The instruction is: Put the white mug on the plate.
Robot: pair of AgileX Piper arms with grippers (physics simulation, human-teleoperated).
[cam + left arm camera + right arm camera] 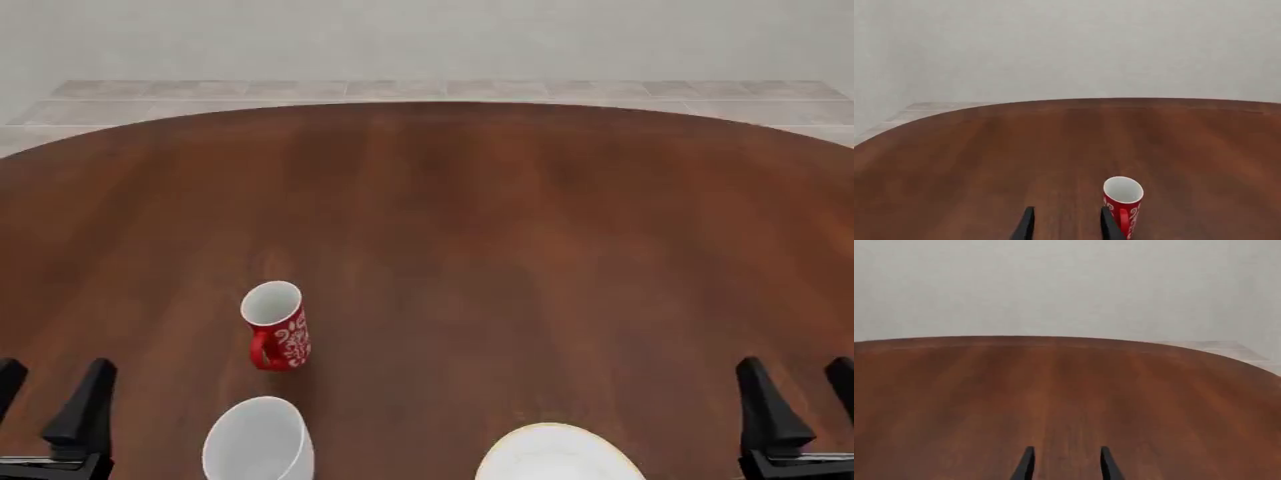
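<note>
1. Left gripper (51, 385): lower left corner of the front view. Fingers spread, nothing between them. It stands apart from both mugs.
2. White mug (259, 440): bottom edge of the front view, left of centre, upright, rim open upward; its lower part is cut off by the frame. It carries no writing or label. It sits between the left gripper and the plate, touching neither.
3. Red mug (276, 326): just above the white mug in the front view, upright, not touching it. White swirl patterns cover its side; no readable text can be made out. In the left wrist view it (1123, 202) stands close beside one finger tip (1110, 224).
4. Plate (558, 455): bottom edge of the front view, right of centre, only its upper arc in frame. It is bare, and a gap of table separates it from the white mug.
5. Table (534, 230): dark wood with a curved far edge; the middle and upper frame show open surface.
6. Right gripper (797, 395): lower right corner of the front view. Fingers spread, holding nothing, apart from the plate.
</note>
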